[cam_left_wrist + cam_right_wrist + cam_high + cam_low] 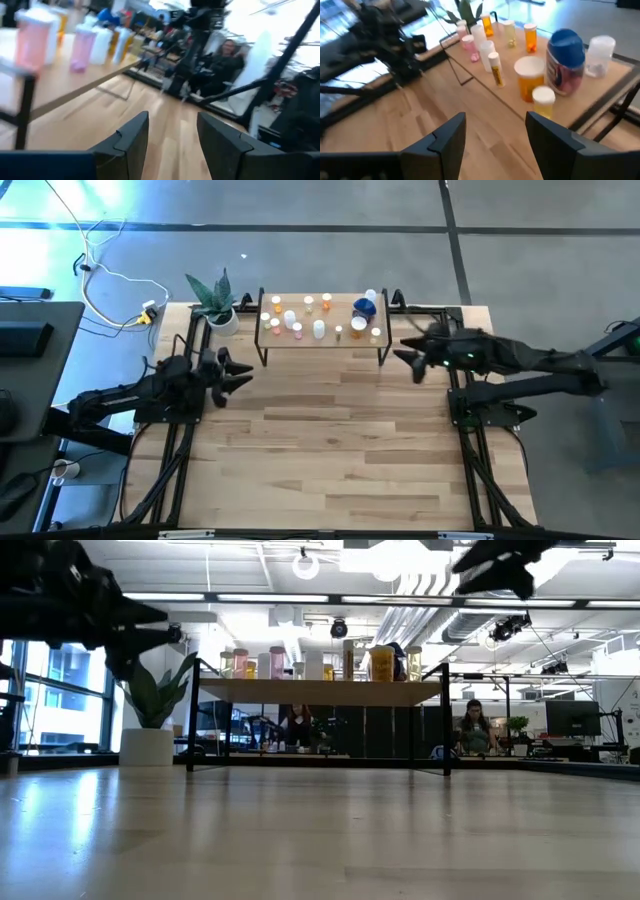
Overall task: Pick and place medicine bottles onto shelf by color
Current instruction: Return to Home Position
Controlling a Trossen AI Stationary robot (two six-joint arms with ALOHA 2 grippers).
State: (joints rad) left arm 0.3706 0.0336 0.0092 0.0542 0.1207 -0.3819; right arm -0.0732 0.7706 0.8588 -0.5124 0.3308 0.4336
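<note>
Both sets of jaws stand open with nothing between them. My left gripper [172,122] hangs over the table [330,450] near the shelf's front left corner. My right gripper [495,122] hangs just off the shelf's right end, and neither touches it.

The bottles [320,317] all stand upright on the shelf [325,340] at the table's far edge, beside the plant [215,302]. The pinks are toward the plant end. One big orange and the blue bottle [565,60] are toward my right arm. I see no bottle on the table itself, so I judge the sorting done and the step in hand to be the return home.

The next move calls for no grasp. I'd lift each wrist clear first, then draw each arm back to its own side. The right one needs more care: it sits close to the shelf's leg and the outermost bottles, and a sideways sweep could knock them.
</note>
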